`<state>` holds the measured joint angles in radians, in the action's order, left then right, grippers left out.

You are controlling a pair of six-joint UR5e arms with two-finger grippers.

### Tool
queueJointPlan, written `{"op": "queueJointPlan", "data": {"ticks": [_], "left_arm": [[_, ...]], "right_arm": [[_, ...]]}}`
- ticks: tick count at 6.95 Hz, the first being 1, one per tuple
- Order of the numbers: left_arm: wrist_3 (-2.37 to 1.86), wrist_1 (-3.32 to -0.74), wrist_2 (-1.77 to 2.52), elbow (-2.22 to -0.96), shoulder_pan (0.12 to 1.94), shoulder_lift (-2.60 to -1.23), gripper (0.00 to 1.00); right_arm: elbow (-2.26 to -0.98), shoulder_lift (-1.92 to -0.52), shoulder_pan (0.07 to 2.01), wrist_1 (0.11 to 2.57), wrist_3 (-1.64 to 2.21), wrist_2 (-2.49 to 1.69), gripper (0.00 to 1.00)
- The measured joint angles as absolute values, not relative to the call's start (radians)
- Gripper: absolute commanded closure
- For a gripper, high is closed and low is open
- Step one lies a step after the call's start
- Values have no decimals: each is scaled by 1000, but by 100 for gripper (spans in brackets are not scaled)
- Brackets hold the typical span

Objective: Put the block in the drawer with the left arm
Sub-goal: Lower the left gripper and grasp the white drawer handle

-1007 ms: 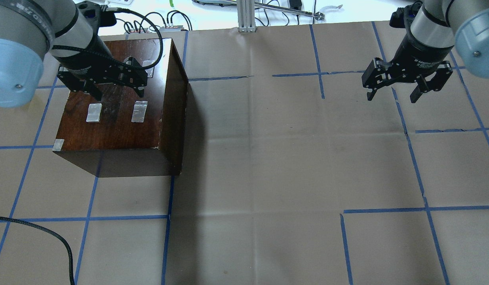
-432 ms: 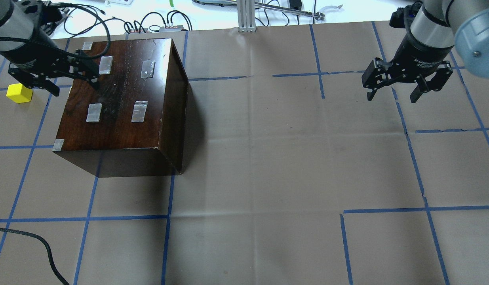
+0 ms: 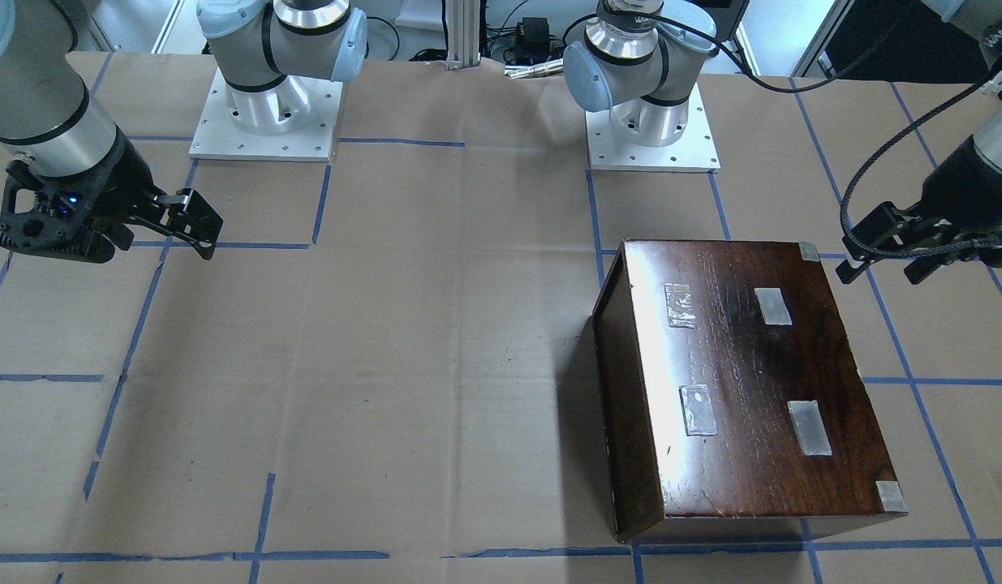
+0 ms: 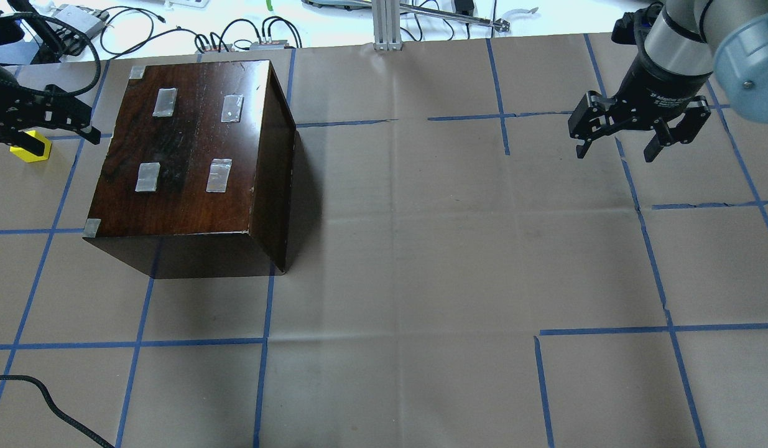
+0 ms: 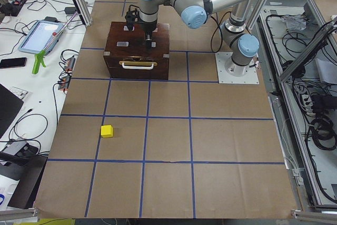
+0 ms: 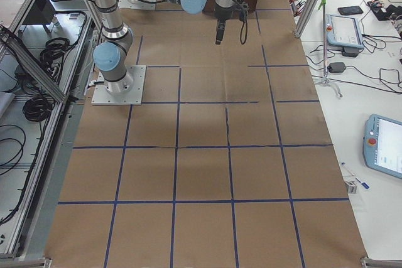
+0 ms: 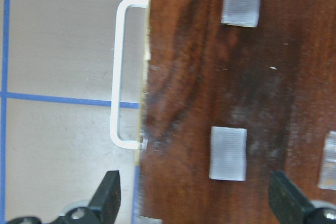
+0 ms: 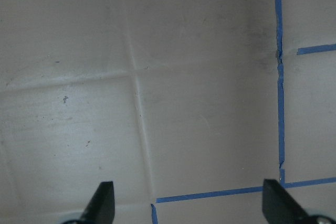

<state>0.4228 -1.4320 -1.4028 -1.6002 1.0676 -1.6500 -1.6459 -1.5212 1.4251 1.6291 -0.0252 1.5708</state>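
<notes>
**Block outside, drawer shut**

We see the left gripper spread wide and empty by the box's left edge. The block lies on open table beyond the drawer, which sits flush. The right gripper, wide and empty, hangs far right.

Table covering: brown paper lying flat and creased, spreading under the left gripper and the right gripper.
Blue tape lines crossing the paper as a grid.
Aluminium post standing at the far edge, between the two grippers.
Black cables trailing over a white surface beyond the left gripper.
White bench running along the table past both grippers, carrying a tablet-like pendant.
Cable bundles lying on the floor beside a metal frame.
Overhead light glaring softly on the paper.
</notes>
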Motion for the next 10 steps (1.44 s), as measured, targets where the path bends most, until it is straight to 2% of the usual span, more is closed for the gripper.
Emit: {"op": "queueJointPlan", "data": {"ticks": [4,10], "left_arm": [[642,-1446,-1294,-1547,912,-1777,0],[698,-1457,-1225,-1589,899,-1849,1]], "right_arm": [[-1646,-1521,1425,1629,-25,1571,0],[-1646,-1522,1425,1629,-26,1571,0]]}}
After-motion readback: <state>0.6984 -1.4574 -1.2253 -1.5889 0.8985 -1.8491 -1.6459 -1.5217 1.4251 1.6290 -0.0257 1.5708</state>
